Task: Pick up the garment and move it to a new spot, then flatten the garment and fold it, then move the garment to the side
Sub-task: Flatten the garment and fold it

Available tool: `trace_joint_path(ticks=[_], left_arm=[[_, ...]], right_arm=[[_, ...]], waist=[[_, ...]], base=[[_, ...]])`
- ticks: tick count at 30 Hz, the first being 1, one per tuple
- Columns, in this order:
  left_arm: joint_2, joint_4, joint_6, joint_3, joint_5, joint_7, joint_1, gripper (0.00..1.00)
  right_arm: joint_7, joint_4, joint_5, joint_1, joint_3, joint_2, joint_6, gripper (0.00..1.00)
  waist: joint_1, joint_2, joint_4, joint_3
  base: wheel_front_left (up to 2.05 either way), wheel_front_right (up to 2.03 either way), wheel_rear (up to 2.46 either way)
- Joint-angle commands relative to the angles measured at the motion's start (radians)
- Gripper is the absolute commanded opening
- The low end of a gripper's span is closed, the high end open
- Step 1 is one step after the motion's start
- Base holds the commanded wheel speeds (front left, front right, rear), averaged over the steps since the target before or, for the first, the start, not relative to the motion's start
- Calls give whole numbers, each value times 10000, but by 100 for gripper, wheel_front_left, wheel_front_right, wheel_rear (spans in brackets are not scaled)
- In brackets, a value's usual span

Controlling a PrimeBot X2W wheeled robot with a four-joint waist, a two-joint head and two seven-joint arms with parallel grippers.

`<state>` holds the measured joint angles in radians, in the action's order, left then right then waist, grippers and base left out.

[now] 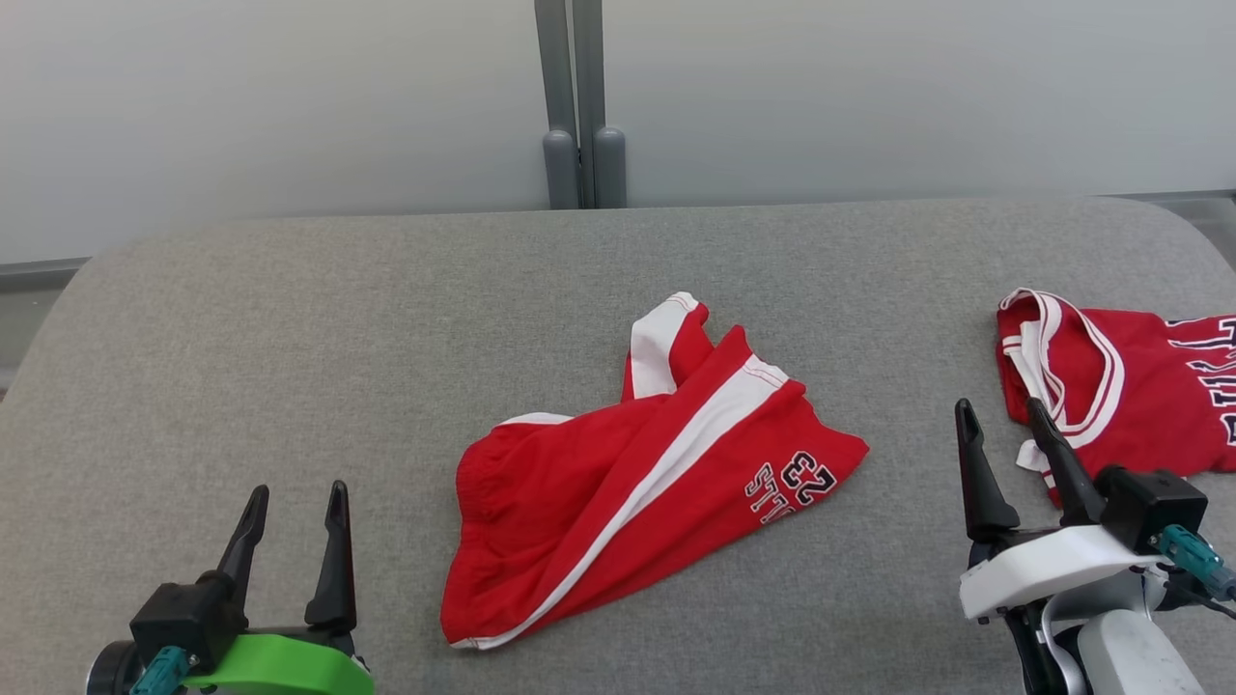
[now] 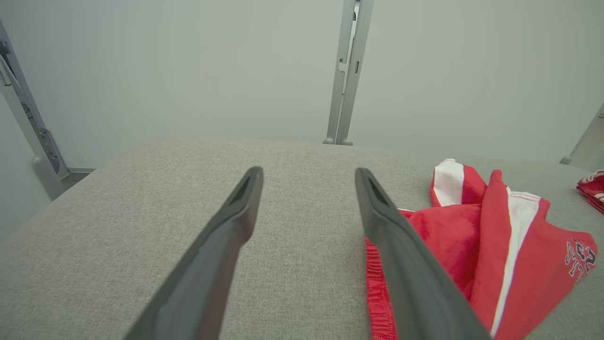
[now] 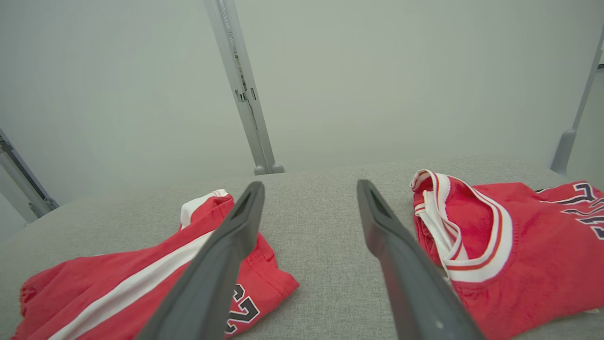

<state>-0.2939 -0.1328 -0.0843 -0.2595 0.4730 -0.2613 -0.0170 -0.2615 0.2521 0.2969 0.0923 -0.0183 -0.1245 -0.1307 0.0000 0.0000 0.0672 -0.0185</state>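
Left hand (image 1: 298, 488) and right hand (image 1: 998, 405) wide, empty; red shorts (image 1: 628, 492) crumpled between them.

Wide-spread right gripper (image 3: 309, 185) over grey padded table (image 3: 325, 250), red shorts (image 3: 94, 288) left, red jersey (image 3: 524, 250) right, metal post (image 3: 243, 94) behind.
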Motion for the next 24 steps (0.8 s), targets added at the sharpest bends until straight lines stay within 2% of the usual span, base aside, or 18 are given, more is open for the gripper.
trace_joint_path(ticks=[1,13,19,24], left_arm=[[77,-19,71,99,-160,-47,-151,100],[410,-221,415,512,-538,-48,-177,100],[504,-366,596,482,-672,-31,-95,100],[479,-569,1147,21,-245,999,129,100]], right_arm=[[-37,28,-1,52,-21,-65,0,100],[-41,7,-73,83,34,-70,0,100],[13,-26,84,421,-372,-199,0,100],[825,202,653,1186,-1112,-739,0,100]], waist=[[0,0,13,-3],[0,0,28,-13],[0,0,156,59],[0,0,521,324]], base=[[0,0,0],[0,0,0],[0,0,0],[0,0,0]])
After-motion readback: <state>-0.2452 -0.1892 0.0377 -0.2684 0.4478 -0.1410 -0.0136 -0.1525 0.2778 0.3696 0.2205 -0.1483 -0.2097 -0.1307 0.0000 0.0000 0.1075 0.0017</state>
